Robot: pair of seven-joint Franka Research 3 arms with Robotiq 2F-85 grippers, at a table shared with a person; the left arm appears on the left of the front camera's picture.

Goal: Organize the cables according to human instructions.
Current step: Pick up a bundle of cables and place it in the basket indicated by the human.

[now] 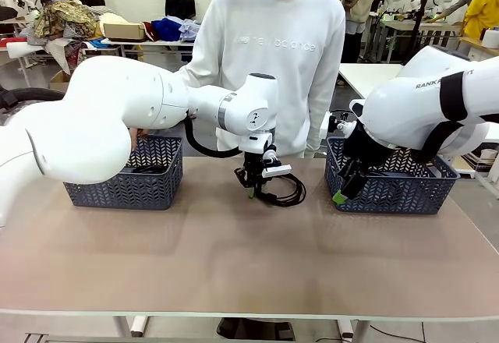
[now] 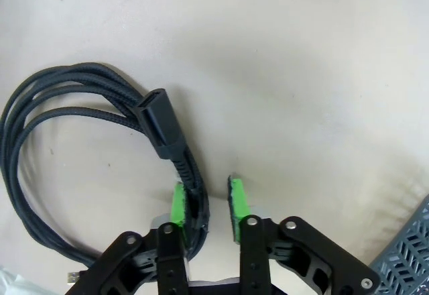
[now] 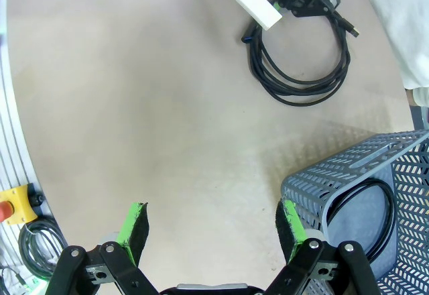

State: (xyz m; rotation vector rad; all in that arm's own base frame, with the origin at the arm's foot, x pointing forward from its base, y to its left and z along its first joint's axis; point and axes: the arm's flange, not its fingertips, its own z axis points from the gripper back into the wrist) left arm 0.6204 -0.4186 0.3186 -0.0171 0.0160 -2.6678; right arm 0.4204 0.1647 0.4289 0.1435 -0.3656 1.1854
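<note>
Below the left gripper (image 1: 251, 189), at the middle of the tan table (image 1: 234, 265) in the front view, lies a coiled black cable (image 1: 282, 191); its loops spread to the jaws' right, between two blue-grey woven plastic baskets (image 1: 125, 183). The right gripper (image 1: 343, 195) hangs in front of the right basket (image 1: 394, 183), and the person in the white sweatshirt (image 1: 269, 54) stands beyond the table. In the left wrist view, the green pads (image 2: 178, 202) are closing around a few braided strands just behind the chunky moulded plug (image 2: 161, 124), with the strands bunched against one pad. The remaining loops trail away from the fingertips across the smooth, matte tabletop. The cord looks light and limp, so the coil will probably sag and swing when lifted; a hold across several strands near the stiff plug should carry it best. In the right wrist view, the right gripper's jaws stand spread wide and empty above bare table. The coil lies well ahead of them, and another cable (image 3: 358, 208) sits curled inside the basket beside one fingertip.
</note>
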